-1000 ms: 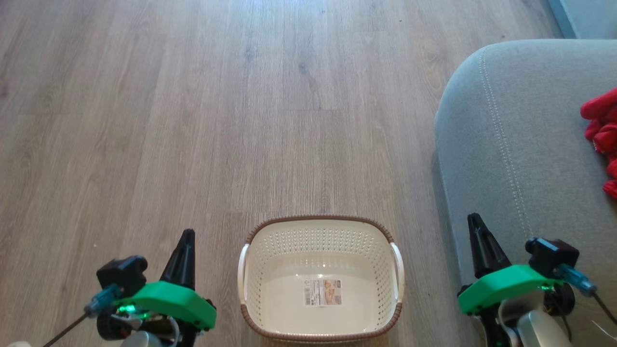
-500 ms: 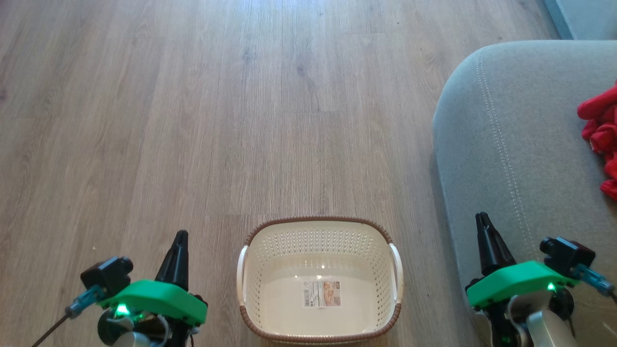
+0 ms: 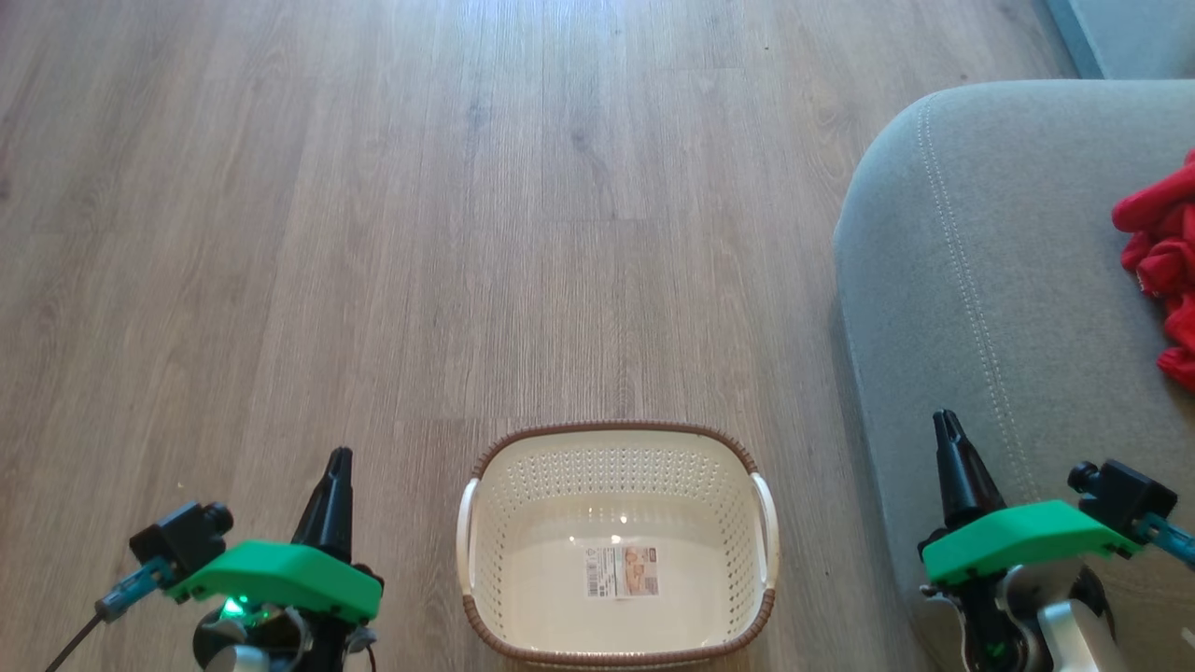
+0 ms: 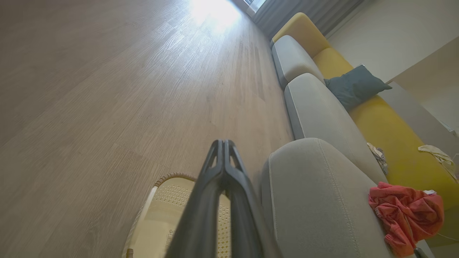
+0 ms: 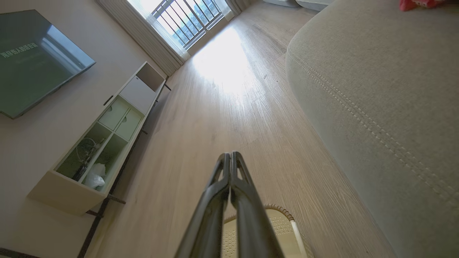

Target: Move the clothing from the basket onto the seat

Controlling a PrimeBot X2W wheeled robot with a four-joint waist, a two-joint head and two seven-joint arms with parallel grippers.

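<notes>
Perforated plastic basket [image 3: 618,467], matt cloth seat [image 3: 1008,280], wood-grain floor [image 3: 373,233].

Basket [image 3: 618,546] on floor [image 3: 373,233], seat [image 3: 990,308] to its right (clothing [image 3: 1158,261] on it)

- clothing [image 3: 1160,269]: soft bright red fabric, crumpled into a loose heap; lying on top of the seat, towards its far side from the basket and well apart from it; cut off by the right edge of the head view; a small white part at the heap's edge in the left wrist view.
- basket [image 3: 616,432]: small, cream, perforated plastic, rounded rectangle; brown woven-look rim, white side handles; upright on the wooden floor [image 3: 373,233], mouth open upwards, bare bottom with a paper label.
- seat [image 3: 980,280]: large grey-green upholstered cushion, rounded corner, double stitched seam; just right of the basket, a strip of floor between.
</notes>
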